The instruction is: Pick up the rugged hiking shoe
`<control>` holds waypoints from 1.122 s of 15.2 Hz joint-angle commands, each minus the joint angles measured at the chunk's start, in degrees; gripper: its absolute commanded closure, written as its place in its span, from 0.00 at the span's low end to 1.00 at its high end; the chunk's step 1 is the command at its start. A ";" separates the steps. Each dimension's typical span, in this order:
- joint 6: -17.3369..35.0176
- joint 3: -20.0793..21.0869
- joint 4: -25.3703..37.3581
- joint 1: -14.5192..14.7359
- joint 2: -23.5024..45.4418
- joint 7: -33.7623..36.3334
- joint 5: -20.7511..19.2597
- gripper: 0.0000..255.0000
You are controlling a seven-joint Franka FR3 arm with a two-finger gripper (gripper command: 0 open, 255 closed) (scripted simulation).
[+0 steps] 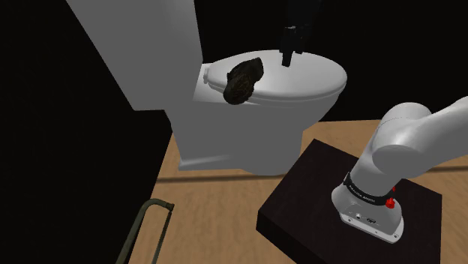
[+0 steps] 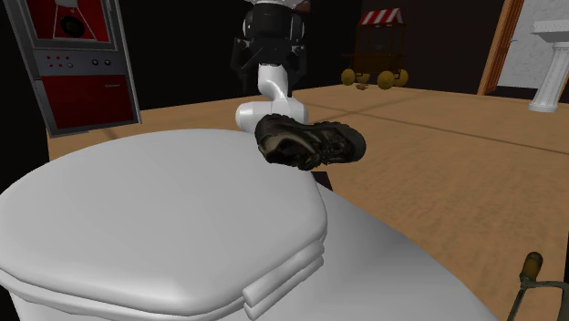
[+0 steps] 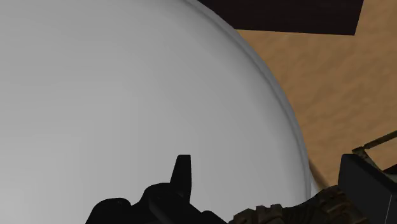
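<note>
While the gripper (image 1: 286,55) is hanging over the toilet lid (image 1: 315,79): it is standing released, fingers apart and clasping nothing, so I am judging the approach to be the step in hand.
Shoe (image 1: 244,81): the dark brown, lugged hiking shoe is lying at the lid's hinge end, close to the rim and the tank (image 1: 142,45). It is sitting on the shoulder view's left of the gripper, apart from it.
Wrist view: the shoe's tread (image 3: 277,213) is showing low between the two black fingers (image 3: 183,170), touching neither.
Line-up: the hand is needing to travel toward the hinge end until the shoe is sitting centred under the fingertips, and only then to start lowering.
Grasp: closing across the shoe's narrow width is looking safer than spanning heel to toe.
Surface: the lid is looking smooth and domed, so a sideways nudge is risking a slide off the rim to the wooden floor (image 1: 225,217). A straight descent is suiting it best.
</note>
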 commanded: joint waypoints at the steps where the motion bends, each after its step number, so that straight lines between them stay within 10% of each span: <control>1: 0.00 0.00 0.00 0.00 0.00 0.00 0.00 0.00; 14: -17.20 25.64 36.36 -14.61 39.25 78.87 4.07 0.00; 17: -16.25 25.54 36.26 -14.34 40.87 81.98 4.04 0.00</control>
